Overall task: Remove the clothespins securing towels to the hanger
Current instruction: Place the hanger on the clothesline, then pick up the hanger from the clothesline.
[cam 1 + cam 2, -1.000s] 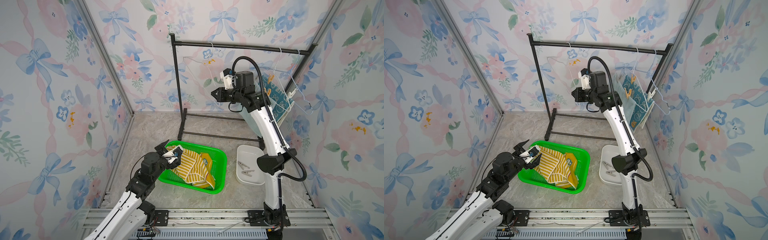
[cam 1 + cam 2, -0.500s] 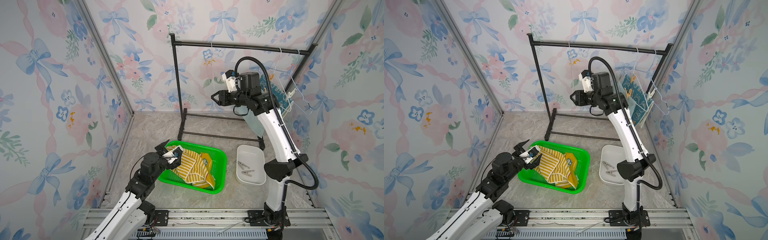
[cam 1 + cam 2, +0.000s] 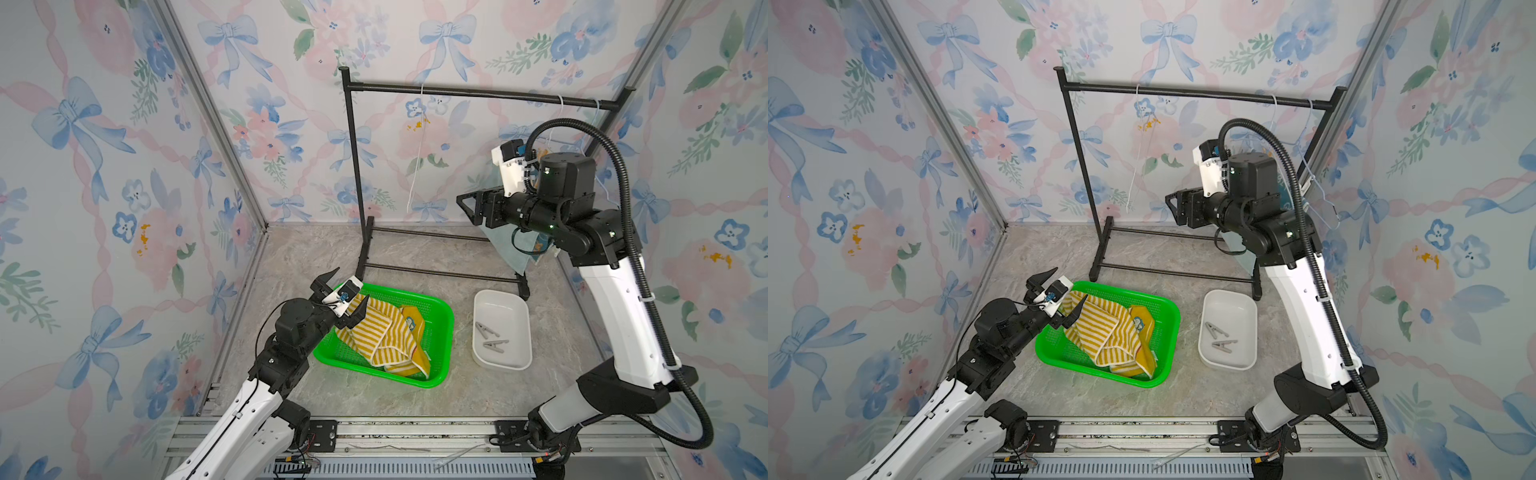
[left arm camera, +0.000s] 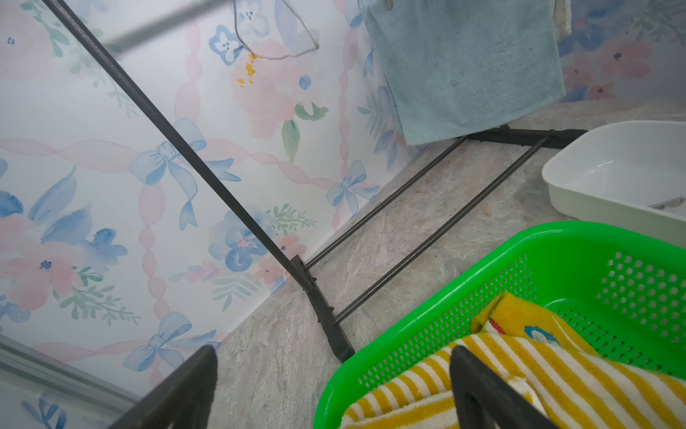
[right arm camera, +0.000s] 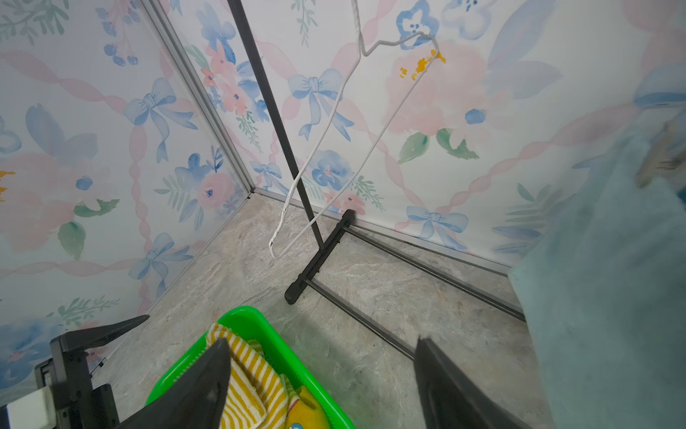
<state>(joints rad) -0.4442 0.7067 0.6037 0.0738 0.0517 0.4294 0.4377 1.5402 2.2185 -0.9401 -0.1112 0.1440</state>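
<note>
Floral walls [image 3: 124,166], marble floor [image 3: 307,257] | black rack [image 3: 353,166] at the back | teal towel [image 4: 464,67] hangs at its right end | green basket [image 3: 441,328] holds yellow-striped towel [image 3: 382,336] | white tray [image 3: 524,332] beside it | right gripper [image 3: 471,208] up by the teal towel, jaws wide, empty | left gripper [image 3: 349,289] over basket corner, jaws spread, empty | two grey clothespins [image 3: 487,331] in tray | tan clothespin [image 5: 659,156], blurred, on teal towel
</note>
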